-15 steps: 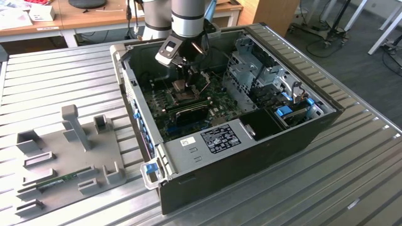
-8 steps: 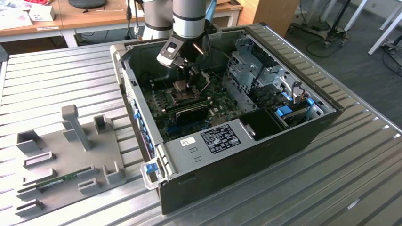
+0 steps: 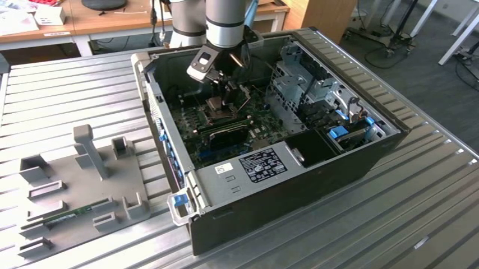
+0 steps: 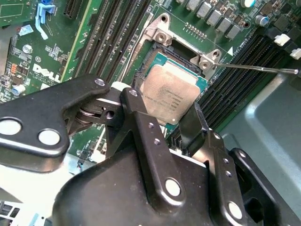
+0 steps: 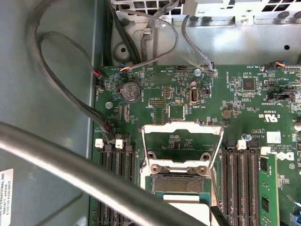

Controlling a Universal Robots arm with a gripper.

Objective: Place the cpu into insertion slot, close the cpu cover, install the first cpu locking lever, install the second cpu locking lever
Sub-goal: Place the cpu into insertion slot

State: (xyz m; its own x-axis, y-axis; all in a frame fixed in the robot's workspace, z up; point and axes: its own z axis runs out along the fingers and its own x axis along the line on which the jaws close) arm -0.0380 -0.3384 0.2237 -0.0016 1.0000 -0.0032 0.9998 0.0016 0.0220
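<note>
Inside the open case (image 3: pixel 314 188) lying on the slatted worktop (image 3: pixel 419 224), the arm is reaching down over the green board (image 5: pixel 225 94). The hand (image 4: pixel 162 107) is hanging directly over the slot (image 5: pixel 181 182).

In the second wrist view, the two black fingers (image 4: pixel 141 122) are bearing on opposite edges of the cpu (image 4: pixel 171 92). The hand is therefore clamping the chip between its fingertips. The cpu is sitting with its silver top facing up, its far edge reaching over the dark frame of the slot and its near edge running in under the hand. It is looking slightly tilted against the board. I cannot tell whether it is touching the slot or hanging just above it.

In the first wrist view, the cover (image 5: pixel 182 141) is standing swung open, clear of the slot, with its window showing the board behind it. The chip's silver top is showing just past the slot's edge. A thin lever (image 4: pixel 263 68) is sticking out from one corner of the socket, raised and unlatched. Black memory slots (image 4: pixel 113 33) are flanking the socket on both sides.

A grey cable (image 5: pixel 70 169) is crossing the first wrist view in front of the board.

On the worktop, towards the exterior view's left, a grey tray (image 3: pixel 82 190) is lying well apart from the case.
</note>
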